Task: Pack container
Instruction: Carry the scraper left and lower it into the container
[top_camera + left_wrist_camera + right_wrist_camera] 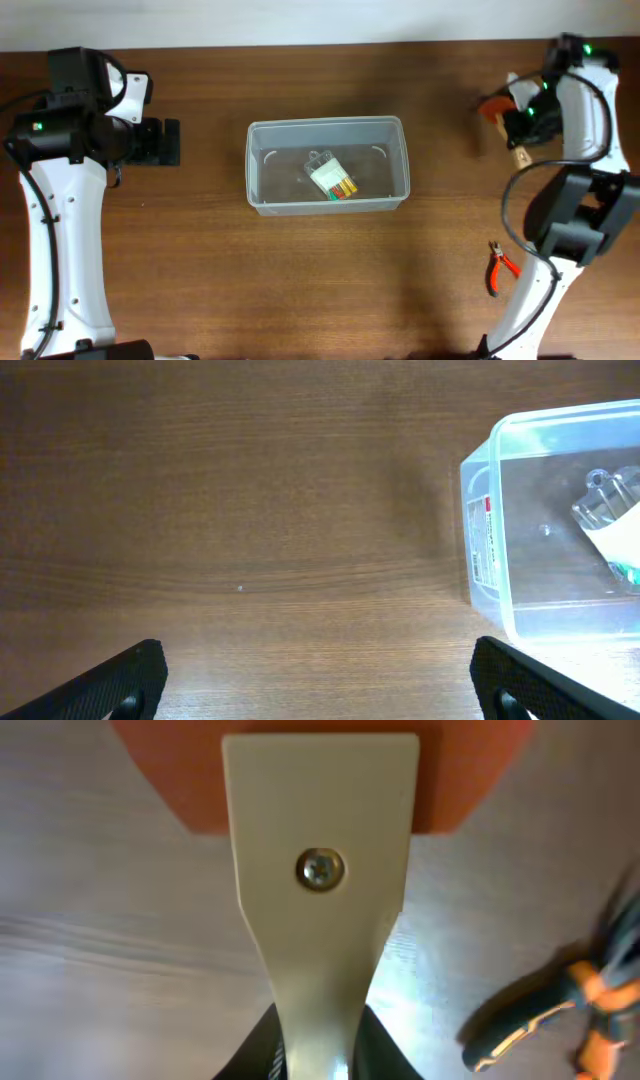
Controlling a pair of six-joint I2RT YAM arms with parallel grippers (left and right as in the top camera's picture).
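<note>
Probably a robotics lab; robot arms (60,230) flank a wood-grain table (200,290); pliers (499,268) nearby.

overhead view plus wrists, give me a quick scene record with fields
container: clear tub, mid-table, upright, no lid
inside: one clear packet with coloured pieces
left gripper: open, empty, over bare table beside the container
right gripper: shut on a beige-handled tool with an orange head, far right
outside the container: red-handled pliers on the table by the right arm
</note>
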